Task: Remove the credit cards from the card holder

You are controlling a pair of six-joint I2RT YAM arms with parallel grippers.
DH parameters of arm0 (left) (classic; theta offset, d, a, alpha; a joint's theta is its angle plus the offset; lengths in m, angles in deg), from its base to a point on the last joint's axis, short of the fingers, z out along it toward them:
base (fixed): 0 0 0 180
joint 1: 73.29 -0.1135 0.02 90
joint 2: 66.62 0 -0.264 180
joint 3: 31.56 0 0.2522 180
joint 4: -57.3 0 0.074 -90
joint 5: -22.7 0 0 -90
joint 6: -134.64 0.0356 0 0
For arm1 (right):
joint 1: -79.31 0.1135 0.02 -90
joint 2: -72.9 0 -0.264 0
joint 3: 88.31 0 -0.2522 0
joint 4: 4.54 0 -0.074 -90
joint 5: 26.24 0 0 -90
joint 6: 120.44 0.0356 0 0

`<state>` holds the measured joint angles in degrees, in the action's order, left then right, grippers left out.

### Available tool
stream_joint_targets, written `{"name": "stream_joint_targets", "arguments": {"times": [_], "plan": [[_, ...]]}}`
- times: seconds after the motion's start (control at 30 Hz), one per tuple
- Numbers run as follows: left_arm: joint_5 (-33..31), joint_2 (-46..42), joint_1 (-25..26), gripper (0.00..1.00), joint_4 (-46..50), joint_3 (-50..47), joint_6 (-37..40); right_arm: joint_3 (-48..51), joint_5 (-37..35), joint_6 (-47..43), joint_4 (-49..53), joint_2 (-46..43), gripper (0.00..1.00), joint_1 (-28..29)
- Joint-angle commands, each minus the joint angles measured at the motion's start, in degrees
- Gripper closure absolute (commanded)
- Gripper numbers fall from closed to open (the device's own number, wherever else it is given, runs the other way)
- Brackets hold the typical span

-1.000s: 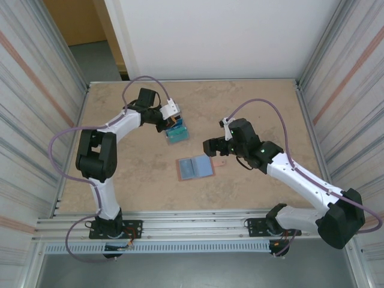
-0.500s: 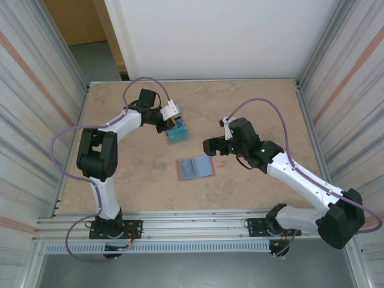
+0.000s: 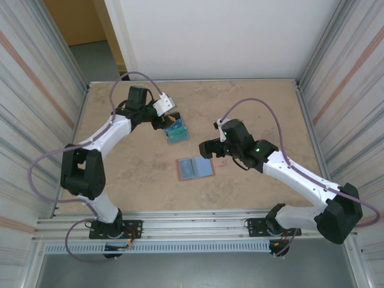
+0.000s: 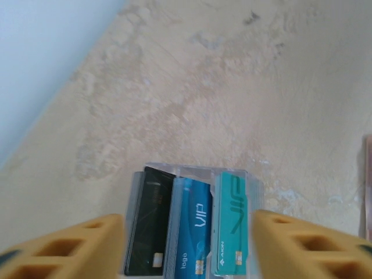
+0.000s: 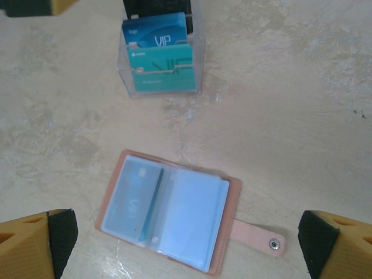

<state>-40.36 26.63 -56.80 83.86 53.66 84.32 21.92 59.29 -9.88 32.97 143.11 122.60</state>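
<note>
lying open near spread right hand, card holder, left hand parted by credit cards

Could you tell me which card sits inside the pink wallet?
The bluish card under the clear sleeve farthest from the wallet's snap tab; the other three stand in the transparent box.

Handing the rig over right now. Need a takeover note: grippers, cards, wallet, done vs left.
Left gripper: open, over the clear box, holding nothing.
Right gripper: open, hovering over the card holder, holding nothing.
Card holder: lies open flat, tab out to one side.
Done: black card, blue card and teal card stand in the clear box.
Left: one bluish card sits in a holder sleeve; pull it out.
</note>
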Motion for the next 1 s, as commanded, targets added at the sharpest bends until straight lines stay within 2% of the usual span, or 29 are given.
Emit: {"name": "stream_joint_targets", "arguments": {"times": [0.0,0.07,0.13,0.3,0.4,0.6,0.77,0.97], "plan": [[-4.13,-6.75,0.84,0.22,-6.43,-5.99,-5.66,-2.95,-4.75,0.48,3.46,2.06,0.05,2.35],[-7.03,-10.74,1.73,0.18,-8.76,-10.02,-7.5,-4.01,-5.85,0.91,4.36,3.65,0.06,3.82],[-9.89,-15.13,2.06,0.02,-12.03,-14.52,-11.74,-4.78,-6.34,1.6,4.89,5.23,0.08,5.01],[-19.51,-25.55,2.05,0.01,-16.72,-23.98,-24.11,-6.22,-5.04,3.83,5.3,9.99,0.15,6.69],[-24.32,-31.17,2.05,0.01,-16.52,-28.38,-31.43,-7.26,-3.11,5.15,5.59,14.06,0.19,7.53],[-31.76,-39.3,2.01,0.01,-12.71,-35.32,-45.19,-12.37,-2.27,6.32,7.76,25.23,0.33,10.92],[-33.11,-42.66,1.92,0.01,-10.49,-39.37,-52.06,-18.0,-1.81,6.0,9.68,33.47,0.39,13.68],[-36.3,-43.82,1.96,0.01,-7.94,-41.14,-53.57,-22.0,-0.73,5.96,11.53,39.8,0.44,14.63]]}}
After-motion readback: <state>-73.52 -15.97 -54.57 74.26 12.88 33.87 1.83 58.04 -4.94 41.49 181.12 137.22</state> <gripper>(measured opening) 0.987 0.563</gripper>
